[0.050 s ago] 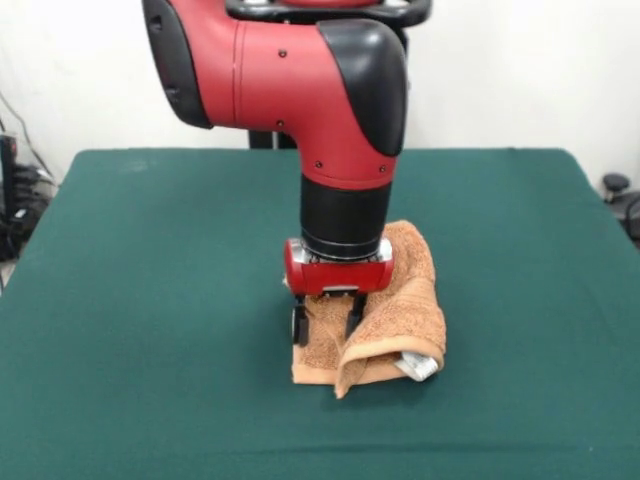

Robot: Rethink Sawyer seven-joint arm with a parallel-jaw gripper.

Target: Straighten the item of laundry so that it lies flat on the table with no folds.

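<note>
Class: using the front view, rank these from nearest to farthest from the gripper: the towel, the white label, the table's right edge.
1. Towel, directly under the gripper.
2. White label, at the towel's lower right fold.
3. Table right edge, far right.

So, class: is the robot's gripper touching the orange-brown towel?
Touching. In the front view, the gripper has its two fingers spread, straddling a raised fold of the towel, tips pressed into the cloth.
</note>
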